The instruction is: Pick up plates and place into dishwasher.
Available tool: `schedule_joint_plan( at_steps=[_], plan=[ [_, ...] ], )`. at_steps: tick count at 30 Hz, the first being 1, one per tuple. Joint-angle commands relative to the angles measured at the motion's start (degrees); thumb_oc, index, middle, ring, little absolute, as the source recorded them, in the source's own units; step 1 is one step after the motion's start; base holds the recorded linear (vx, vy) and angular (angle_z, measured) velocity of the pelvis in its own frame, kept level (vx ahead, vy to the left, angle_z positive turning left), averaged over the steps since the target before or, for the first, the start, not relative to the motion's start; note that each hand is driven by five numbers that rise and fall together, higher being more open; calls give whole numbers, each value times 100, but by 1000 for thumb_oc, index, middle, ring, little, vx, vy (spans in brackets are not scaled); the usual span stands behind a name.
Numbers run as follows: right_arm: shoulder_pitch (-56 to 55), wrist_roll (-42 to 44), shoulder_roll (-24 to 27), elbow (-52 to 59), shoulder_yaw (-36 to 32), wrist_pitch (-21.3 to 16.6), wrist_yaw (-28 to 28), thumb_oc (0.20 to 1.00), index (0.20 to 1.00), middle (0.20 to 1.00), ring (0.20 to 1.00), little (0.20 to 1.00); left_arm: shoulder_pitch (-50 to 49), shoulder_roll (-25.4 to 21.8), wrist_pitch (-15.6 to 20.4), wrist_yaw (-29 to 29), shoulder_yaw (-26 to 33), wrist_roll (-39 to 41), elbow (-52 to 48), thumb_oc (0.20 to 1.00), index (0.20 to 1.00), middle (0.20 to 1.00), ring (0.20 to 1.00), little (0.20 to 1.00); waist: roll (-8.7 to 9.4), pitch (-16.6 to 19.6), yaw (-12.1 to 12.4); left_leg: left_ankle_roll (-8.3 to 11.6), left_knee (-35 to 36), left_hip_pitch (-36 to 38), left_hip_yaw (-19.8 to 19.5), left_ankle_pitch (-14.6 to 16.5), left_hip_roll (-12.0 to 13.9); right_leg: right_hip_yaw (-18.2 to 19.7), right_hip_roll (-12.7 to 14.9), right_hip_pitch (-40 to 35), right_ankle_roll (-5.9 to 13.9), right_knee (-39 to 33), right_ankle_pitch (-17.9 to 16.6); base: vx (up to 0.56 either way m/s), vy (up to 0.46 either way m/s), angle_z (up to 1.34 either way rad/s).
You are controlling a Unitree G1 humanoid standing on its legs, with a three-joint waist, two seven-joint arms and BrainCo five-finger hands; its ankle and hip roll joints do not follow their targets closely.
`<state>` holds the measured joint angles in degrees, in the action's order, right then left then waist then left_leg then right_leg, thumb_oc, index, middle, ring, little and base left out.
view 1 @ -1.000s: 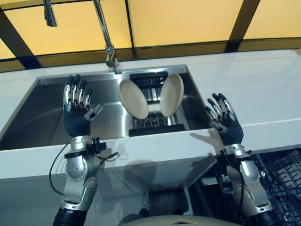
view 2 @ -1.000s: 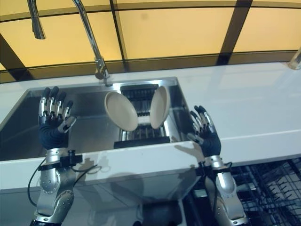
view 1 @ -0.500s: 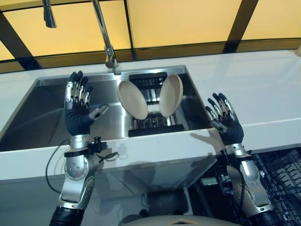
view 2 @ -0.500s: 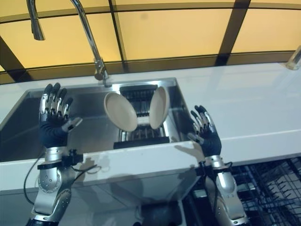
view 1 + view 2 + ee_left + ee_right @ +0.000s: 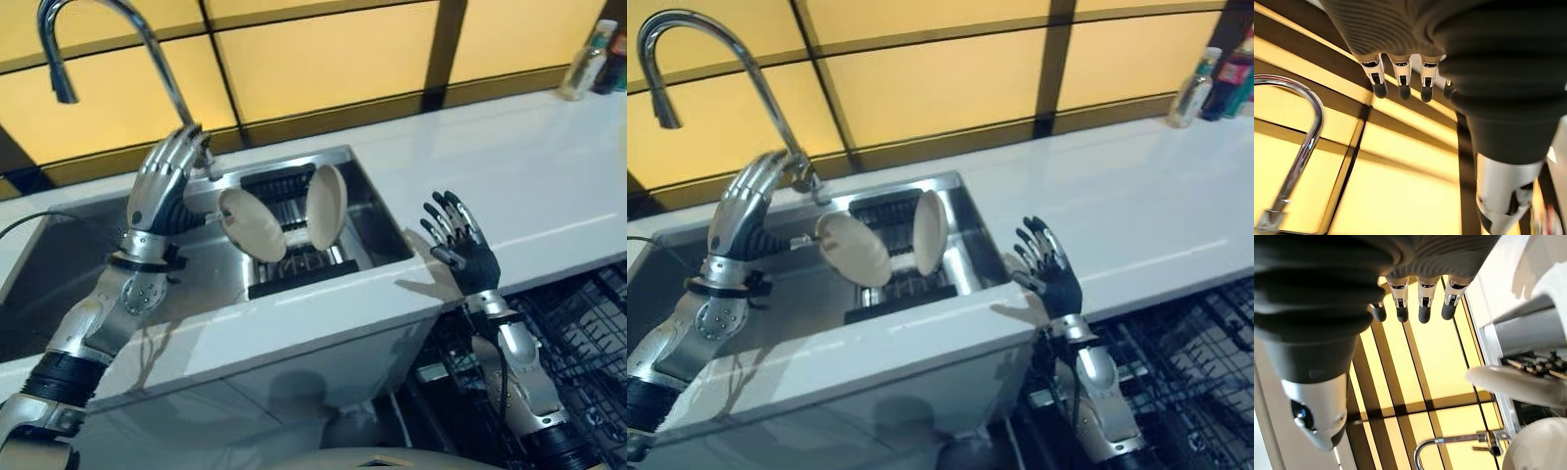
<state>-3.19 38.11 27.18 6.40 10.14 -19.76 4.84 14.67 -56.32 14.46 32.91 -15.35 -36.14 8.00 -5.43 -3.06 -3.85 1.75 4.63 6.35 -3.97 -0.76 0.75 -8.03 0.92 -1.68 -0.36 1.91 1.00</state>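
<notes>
1. Sink (image 5: 377, 230): steel basin set in a white counter (image 5: 529, 186); a black rack (image 5: 294, 264) sits at its right end.
2. Left plate (image 5: 252, 224): cream, standing on edge in the rack, tilted left.
3. Right plate (image 5: 326, 207): cream, on edge just right of the first, tilted right; the two are apart at the top.
4. Left hand (image 5: 167, 181): raised over the sink just left of the left plate, near the tap base, fingers relaxed, nothing held.
5. Right hand (image 5: 460, 245): at the counter's near edge, right of the sink, fingers spread, palm empty.
6. Tap (image 5: 118, 39): curved chrome, far side of the sink.
7. Dishwasher rack (image 5: 588, 333): dark wire, lower right, below the counter.
8. Bottles (image 5: 1215, 83): far right on the counter.
</notes>
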Motion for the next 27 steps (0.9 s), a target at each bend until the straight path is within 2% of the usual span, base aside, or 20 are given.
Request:
schedule_joint_plan(
  at_steps=[1, 6, 15, 18, 21, 27],
  plan=[
    [318, 260, 168, 208, 242, -229, 153, 1000, 1000, 1000, 1000, 1000, 673, -534, -148, 140, -209, -717, 266, 1000, 1000, 1000, 1000, 1000, 281, 303, -98, -67, -22, -401, 470, -234, -52, 366, 329, -21, 451, -68, -86, 46, 37, -10],
    [382, 389, 402, 230, 302, -208, 54, 1000, 1000, 1000, 1000, 1000, 1130, -1304, -75, -605, -832, -1336, 367, 1000, 1000, 1000, 1000, 1000, 202, 288, -151, -85, -20, -367, 551, -194, -70, 391, 358, -9, 501, -77, -114, 28, 22, -4],
    [438, 540, 710, 307, 426, -274, -181, 1000, 1000, 1000, 1000, 1000, 2061, -2245, 291, -1891, -1633, -2035, -70, 1000, 1000, 1000, 1000, 1000, 107, 231, -148, -115, -11, -340, 577, -163, -98, 302, 404, -22, 583, -85, -140, 0, 0, 0],
    [440, 584, 777, 332, 446, -314, -238, 1000, 1000, 1000, 1000, 1000, 2272, -2336, 383, -1984, -1848, -2050, -73, 1000, 1000, 1000, 1000, 1000, 124, 232, -122, -125, -6, -337, 558, -158, -110, 257, 414, -38, 597, -95, -141, 0, 0, 0],
    [445, 604, 815, 359, 479, -333, -320, 1000, 1000, 1000, 1000, 1000, 2358, -2448, 655, -2086, -1982, -2392, -15, 1000, 1000, 1000, 1000, 1000, 132, 231, -83, -132, -12, -337, 544, -144, -111, 213, 419, -39, 615, -97, -138, 0, 0, 0],
    [464, 618, 861, 373, 559, -362, -395, 1000, 1000, 1000, 1000, 1000, 2471, -2460, 691, -1993, -2209, -2306, 105, 1000, 1000, 1000, 1000, 1000, 146, 217, -72, -144, 1, -326, 542, -143, -103, 171, 418, -54, 635, -78, -124, 9, -1, 4]
  ],
)
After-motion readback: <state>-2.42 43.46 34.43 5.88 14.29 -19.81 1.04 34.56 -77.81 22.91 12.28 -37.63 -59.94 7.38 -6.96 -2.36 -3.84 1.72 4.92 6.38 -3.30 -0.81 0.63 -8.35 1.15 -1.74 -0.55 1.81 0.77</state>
